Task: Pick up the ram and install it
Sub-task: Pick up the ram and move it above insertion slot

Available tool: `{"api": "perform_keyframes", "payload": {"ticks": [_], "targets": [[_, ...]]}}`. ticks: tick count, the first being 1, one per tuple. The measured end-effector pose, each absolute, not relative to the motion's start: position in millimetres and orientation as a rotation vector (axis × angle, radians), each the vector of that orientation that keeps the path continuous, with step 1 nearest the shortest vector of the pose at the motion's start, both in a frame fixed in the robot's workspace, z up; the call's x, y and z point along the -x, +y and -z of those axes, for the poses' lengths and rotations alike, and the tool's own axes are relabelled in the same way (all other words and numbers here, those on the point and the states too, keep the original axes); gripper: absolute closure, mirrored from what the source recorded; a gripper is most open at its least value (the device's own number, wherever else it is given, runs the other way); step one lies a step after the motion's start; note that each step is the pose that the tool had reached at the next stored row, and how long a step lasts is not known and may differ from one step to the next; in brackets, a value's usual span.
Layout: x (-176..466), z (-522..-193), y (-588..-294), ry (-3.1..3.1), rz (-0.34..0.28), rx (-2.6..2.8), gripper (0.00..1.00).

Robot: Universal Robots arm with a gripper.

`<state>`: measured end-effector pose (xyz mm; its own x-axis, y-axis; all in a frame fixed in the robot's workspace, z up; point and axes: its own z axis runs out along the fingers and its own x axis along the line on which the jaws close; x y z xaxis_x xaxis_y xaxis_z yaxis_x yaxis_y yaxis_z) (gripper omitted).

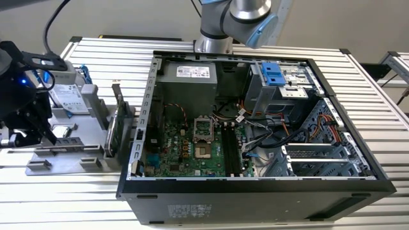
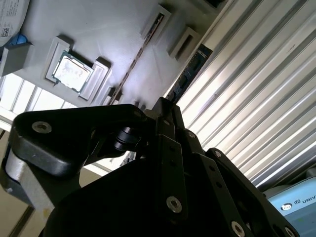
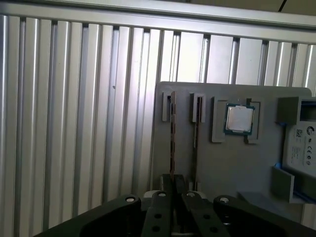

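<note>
Gripping the ram (image 3: pixel 173 138), the black gripper (image 3: pixel 174 192) has its fingers drawn narrow, pinched on the stick's near end. The ram is held in the air above a grey holder tray (image 3: pixel 222 168), lifted out of the slot nearest the tray's border. A second thin stick (image 3: pixel 197 128) stands edge-up in the slot just beside it, parallel and apart.

Further along the tray in the first wrist view sit a square silver processor chip (image 3: pixel 240 119) in its own recess and a silver hard drive (image 3: pixel 302 150) with a white label, held by blue-grey corner blocks. The tray lies on a ribbed aluminium table (image 3: pixel 74 123).

In the exterior view the tray is on the exterior view's left and an open computer case (image 1: pixel 255 206) lies on its side near it. A green expansion card (image 1: pixel 118 120) stands upright between the ram's slots and the case wall. Inside the case are a green motherboard (image 1: pixel 185 153) with long black memory slots (image 1: pixel 229 148), loose cables (image 1: pixel 255 129) just beside them, and drive bays on the exterior view's right.
</note>
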<state>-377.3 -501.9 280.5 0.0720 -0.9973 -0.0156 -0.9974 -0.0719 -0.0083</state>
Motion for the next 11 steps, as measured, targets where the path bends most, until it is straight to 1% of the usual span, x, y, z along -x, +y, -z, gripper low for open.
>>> {"api": "perform_keyframes", "payload": {"ticks": [11], "targets": [[377.3, -287.6, -502.0, 2.129, -0.009, 2.288, 1.0]]}}
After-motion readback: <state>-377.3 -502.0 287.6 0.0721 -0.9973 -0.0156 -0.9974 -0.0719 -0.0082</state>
